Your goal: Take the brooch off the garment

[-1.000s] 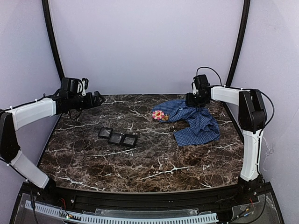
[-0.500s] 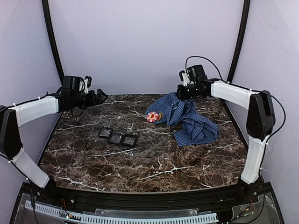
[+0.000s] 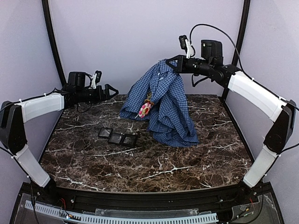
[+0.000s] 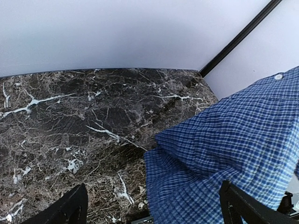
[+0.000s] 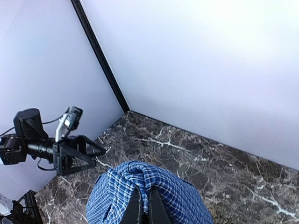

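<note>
1. The right gripper [image 3: 172,63] is clamped tight on a pinch of the blue checked shirt [image 3: 164,100] and holds it high above the marble table [image 3: 140,163]. The right wrist view shows cloth bunched around its closed fingers [image 5: 135,210].
2. The shirt hangs down from that grip, and its lower folds rest on the table beneath the gripper.
3. The brooch [image 3: 144,109], a pink-and-yellow flower, is pinned to the shirt front, below the right gripper and toward the left arm.
4. The left gripper [image 3: 111,91] is spread wide and holds nothing. It hovers above the table, aimed at the shirt, with the cloth close ahead of its fingers [image 4: 70,210].
5. A black three-slot tray [image 3: 117,137] lies on the table, below the left gripper and nearer the bases.
</note>
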